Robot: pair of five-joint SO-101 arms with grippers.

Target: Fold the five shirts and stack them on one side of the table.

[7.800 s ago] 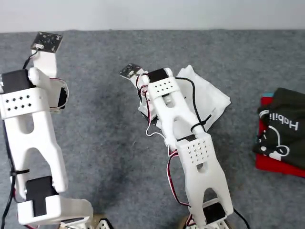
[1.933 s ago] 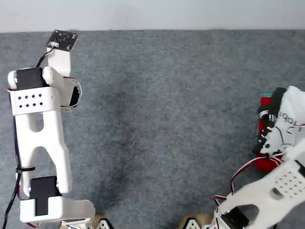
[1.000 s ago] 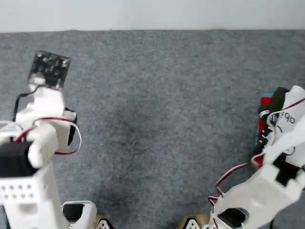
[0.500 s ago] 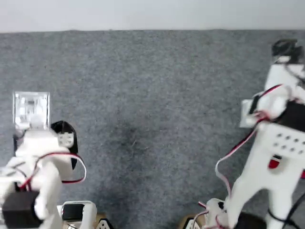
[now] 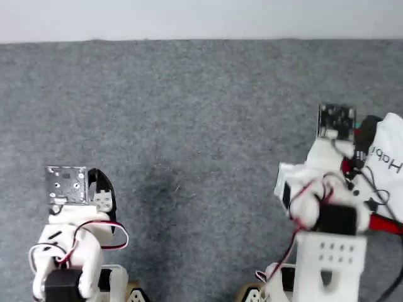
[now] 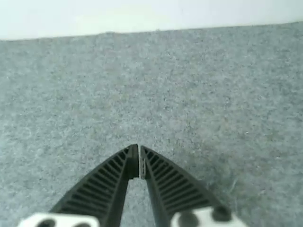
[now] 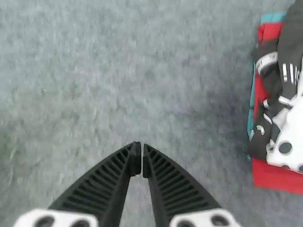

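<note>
- A stack of shirts point(image 5: 380, 168) lies at the right edge of the grey surface point(image 5: 214, 119), cut off by the frame.
- A white shirt point(image 5: 391, 151) is on top in the high view and carries a few dark letters, cut short by the frame edge.
- In the right wrist view a dark shirt point(image 7: 277, 90) shows white printed shapes and stripes, with no whole word legible.
- A red shirt point(image 7: 272, 174) is lowest, with a teal edge beside it.
- The right gripper point(image 7: 141, 152) has its fingers pressed together on nothing and hangs over bare grey, just beside the stack.
- The left gripper point(image 6: 139, 156) is likewise closed and empty, at the near left, well apart from the stack.
- A wide grey stretch lies between the arms and reaches the straight back edge, where the surface meets a pale wall point(image 5: 201, 19).
</note>
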